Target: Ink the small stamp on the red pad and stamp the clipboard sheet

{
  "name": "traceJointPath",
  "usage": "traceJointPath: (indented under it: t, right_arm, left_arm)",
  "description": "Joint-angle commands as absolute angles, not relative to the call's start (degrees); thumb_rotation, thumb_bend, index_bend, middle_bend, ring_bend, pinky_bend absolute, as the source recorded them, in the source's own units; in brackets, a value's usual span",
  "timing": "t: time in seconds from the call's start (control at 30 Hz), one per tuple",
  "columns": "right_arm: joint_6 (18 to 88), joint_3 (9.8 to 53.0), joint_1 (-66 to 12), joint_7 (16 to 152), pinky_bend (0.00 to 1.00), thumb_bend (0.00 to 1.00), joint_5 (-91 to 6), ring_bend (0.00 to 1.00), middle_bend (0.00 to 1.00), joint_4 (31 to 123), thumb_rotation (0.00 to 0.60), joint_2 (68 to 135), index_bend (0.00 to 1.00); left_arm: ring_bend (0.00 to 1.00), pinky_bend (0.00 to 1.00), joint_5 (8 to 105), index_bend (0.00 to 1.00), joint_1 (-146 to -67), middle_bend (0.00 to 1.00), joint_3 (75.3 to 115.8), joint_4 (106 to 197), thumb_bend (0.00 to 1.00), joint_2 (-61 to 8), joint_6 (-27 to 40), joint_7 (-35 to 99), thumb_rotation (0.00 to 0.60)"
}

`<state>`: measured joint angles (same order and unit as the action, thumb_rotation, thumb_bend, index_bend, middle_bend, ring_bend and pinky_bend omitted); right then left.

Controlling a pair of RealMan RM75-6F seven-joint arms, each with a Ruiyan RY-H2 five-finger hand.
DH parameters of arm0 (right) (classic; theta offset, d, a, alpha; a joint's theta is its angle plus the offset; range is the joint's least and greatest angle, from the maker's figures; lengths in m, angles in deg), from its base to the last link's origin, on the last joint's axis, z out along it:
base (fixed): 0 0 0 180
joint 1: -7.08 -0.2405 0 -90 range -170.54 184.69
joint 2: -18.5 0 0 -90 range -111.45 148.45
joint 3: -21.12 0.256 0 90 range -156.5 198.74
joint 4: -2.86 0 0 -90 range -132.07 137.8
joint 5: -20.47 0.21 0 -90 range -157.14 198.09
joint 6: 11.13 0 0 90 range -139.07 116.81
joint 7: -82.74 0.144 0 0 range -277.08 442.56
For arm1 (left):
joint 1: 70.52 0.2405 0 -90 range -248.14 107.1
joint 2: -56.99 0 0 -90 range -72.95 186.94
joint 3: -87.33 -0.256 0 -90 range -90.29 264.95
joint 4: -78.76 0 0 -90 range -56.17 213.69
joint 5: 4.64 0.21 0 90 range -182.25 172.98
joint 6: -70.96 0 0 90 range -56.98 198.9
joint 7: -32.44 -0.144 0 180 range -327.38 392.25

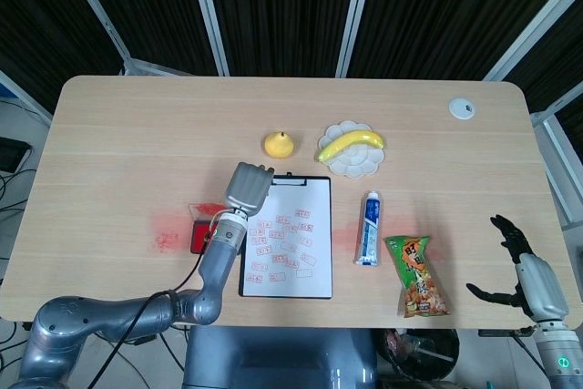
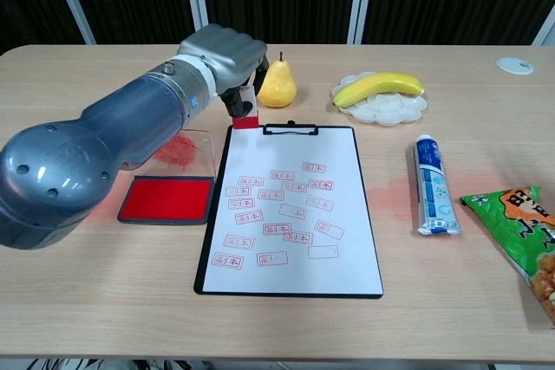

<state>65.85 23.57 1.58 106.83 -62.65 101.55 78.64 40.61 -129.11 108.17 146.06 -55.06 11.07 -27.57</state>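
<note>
My left hand (image 2: 227,54) (image 1: 249,187) holds the small stamp (image 2: 245,115), a clear block with a red base. The stamp hangs at the top left corner of the clipboard (image 2: 214,214) (image 1: 244,266), just off the sheet's upper edge. The white sheet (image 2: 295,205) (image 1: 290,225) carries several red stamp marks. The red ink pad (image 2: 166,198) (image 1: 199,236) lies open left of the clipboard, with its clear lid (image 2: 178,149) raised behind it. In the head view the stamp is hidden under the hand. My right hand (image 1: 519,266) hangs open over the table's front right corner, holding nothing.
A yellow pear (image 2: 276,84) stands just behind the left hand. A banana (image 2: 378,86) lies on a white plate (image 2: 386,112). A toothpaste tube (image 2: 431,184) and a snack bag (image 2: 525,236) lie right of the clipboard. A white disc (image 2: 515,64) sits far right.
</note>
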Motion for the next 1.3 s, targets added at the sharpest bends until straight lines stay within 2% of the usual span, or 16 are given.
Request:
traceJointPath:
  t: [0.03, 0.5, 1.3]
  right_arm:
    - [65.75, 23.6, 1.55, 106.88, 0.22, 0.14, -62.57, 0.0, 0.0, 101.62, 0.6, 78.6, 0.09]
    - [65.18, 23.74, 1.47, 107.57, 0.22, 0.14, -62.2, 0.0, 0.0, 101.74, 0.6, 78.32, 0.09]
    - [64.72, 23.78, 1.49, 108.43, 0.22, 0.14, -61.99, 0.0, 0.0, 102.19, 0.6, 77.98, 0.09]
  left_arm:
    - [0.94, 1.0, 39.51, 0.78, -130.85, 0.85, 108.01, 141.87, 0.58, -56.67, 13.77, -26.12, 0.6]
    - [0.94, 1.0, 40.3, 0.78, -133.16, 0.85, 105.96, 133.58, 0.58, -60.53, 18.05, -22.0, 0.6]
    - [0.94, 1.0, 37.95, 0.79, -135.28, 0.85, 105.06, 132.03, 0.58, -62.57, 16.64, -28.6, 0.6]
